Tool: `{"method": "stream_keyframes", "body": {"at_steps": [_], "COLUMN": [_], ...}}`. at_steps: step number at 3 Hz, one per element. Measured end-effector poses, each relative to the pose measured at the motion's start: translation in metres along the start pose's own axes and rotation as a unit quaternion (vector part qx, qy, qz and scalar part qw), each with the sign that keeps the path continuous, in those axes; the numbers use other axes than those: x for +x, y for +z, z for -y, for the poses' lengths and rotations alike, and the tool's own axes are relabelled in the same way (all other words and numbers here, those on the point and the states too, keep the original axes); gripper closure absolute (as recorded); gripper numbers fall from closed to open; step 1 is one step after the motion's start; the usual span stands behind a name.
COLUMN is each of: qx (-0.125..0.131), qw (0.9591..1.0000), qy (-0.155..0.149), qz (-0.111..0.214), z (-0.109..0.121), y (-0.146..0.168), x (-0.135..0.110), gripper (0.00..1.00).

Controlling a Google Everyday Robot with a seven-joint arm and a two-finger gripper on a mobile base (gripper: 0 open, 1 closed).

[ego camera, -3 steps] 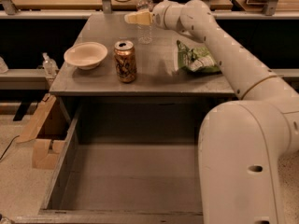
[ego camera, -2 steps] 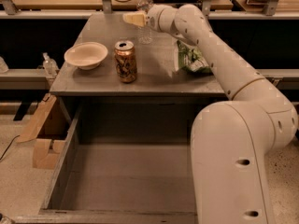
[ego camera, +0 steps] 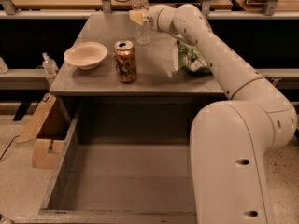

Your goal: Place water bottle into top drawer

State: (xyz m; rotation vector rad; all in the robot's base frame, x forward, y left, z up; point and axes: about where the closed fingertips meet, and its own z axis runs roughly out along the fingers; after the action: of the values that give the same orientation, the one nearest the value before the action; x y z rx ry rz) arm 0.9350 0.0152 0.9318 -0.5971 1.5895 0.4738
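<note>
The water bottle [ego camera: 142,17] is clear with a white cap. It stands upright at the back middle of the grey table [ego camera: 159,80]. My gripper [ego camera: 137,17] is at the bottle's mid height, against its left front side, reaching in from the right. The top drawer [ego camera: 131,181] is pulled out below the table's front edge, and its flat grey bottom is bare. My arm's large white lower link covers the drawer's right part.
A gold can [ego camera: 125,61] and a white bowl [ego camera: 85,55] stand on the table's front left. A green chip bag [ego camera: 190,59] lies on the right under my arm. A small pump bottle [ego camera: 49,65] and a cardboard box [ego camera: 44,134] are at the left.
My arm has swung slightly to the left. The gripper stays at the bottle, which still stands on the table.
</note>
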Motion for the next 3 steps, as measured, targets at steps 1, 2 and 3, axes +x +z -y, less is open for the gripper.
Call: {"method": "stream_keyframes", "body": {"at_steps": [1,2,3], "qx": [-0.002,-0.014,-0.054], "qw": [1.0000,0.9999,0.9983], "qy": [0.000,-0.002,-0.019], "qz": [-0.001,0.002,0.007], "z": [-0.002,-0.008,-0.035], "y": [0.002,0.003,-0.020], "x": [0.001,-0.005,-0.035], "gripper": [0.95,1.00,1.00]}}
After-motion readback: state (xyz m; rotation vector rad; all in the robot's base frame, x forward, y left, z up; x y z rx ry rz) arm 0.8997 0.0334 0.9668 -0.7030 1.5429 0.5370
